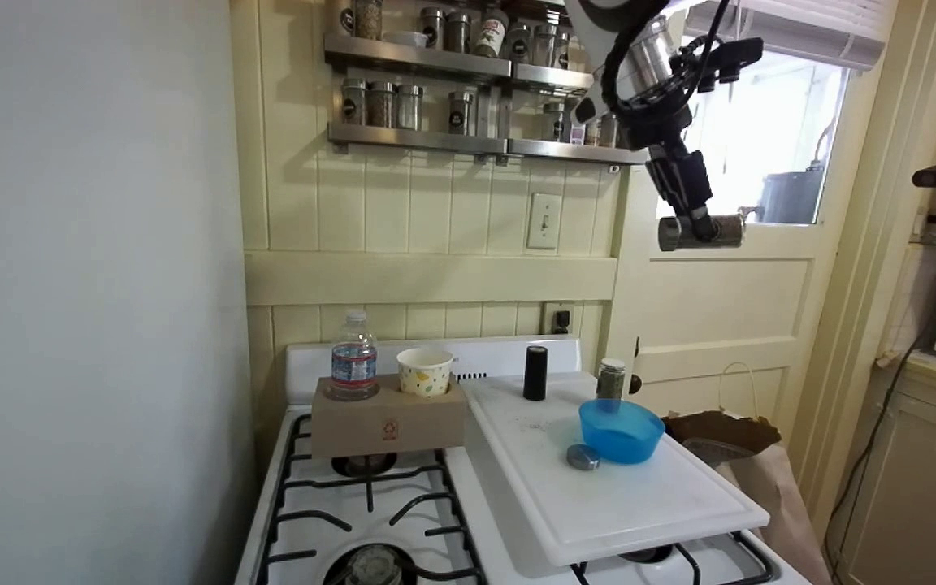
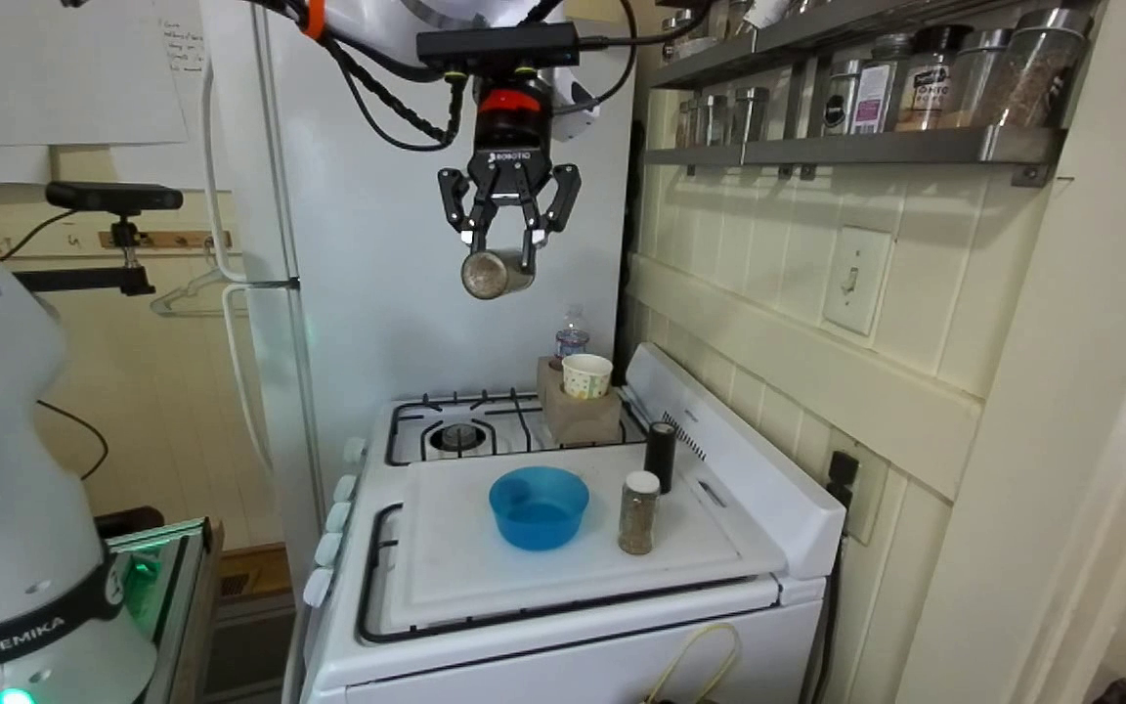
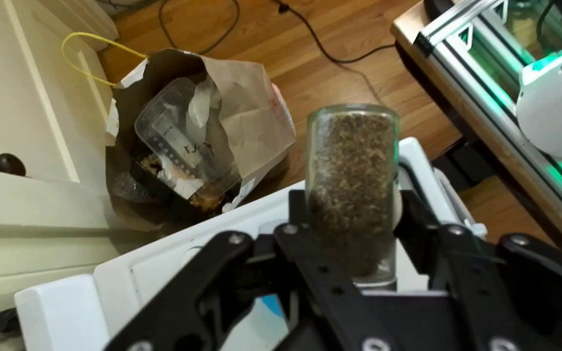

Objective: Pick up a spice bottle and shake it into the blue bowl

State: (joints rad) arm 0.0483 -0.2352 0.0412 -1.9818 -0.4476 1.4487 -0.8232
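Wrist view is showing the black two-fingered gripper (image 3: pixel 355 209) pinching a clear glass, brown-filled cylindrical spice bottle (image 3: pixel 351 183): picking up is standing complete. Both exterior views are placing it sideways, well above the round bright-blue plastic bowl (image 1: pixel 621 435). Shaking is apparently remaining, the bowl's inside showing poorly.

A clear glass cylindrical spice jar (image 2: pixel 497 275) is held in mid-air on its side, nearly level, well above and apart from a round, translucent bright-blue bowl (image 1: pixel 621 439). Brown, flaky contents (image 3: pixel 354 165) show through the jar's wall along most of its length. The bowl stands upright on a flat white board (image 1: pixel 598 504), mouth facing up, only a sliver showing in the wrist view.
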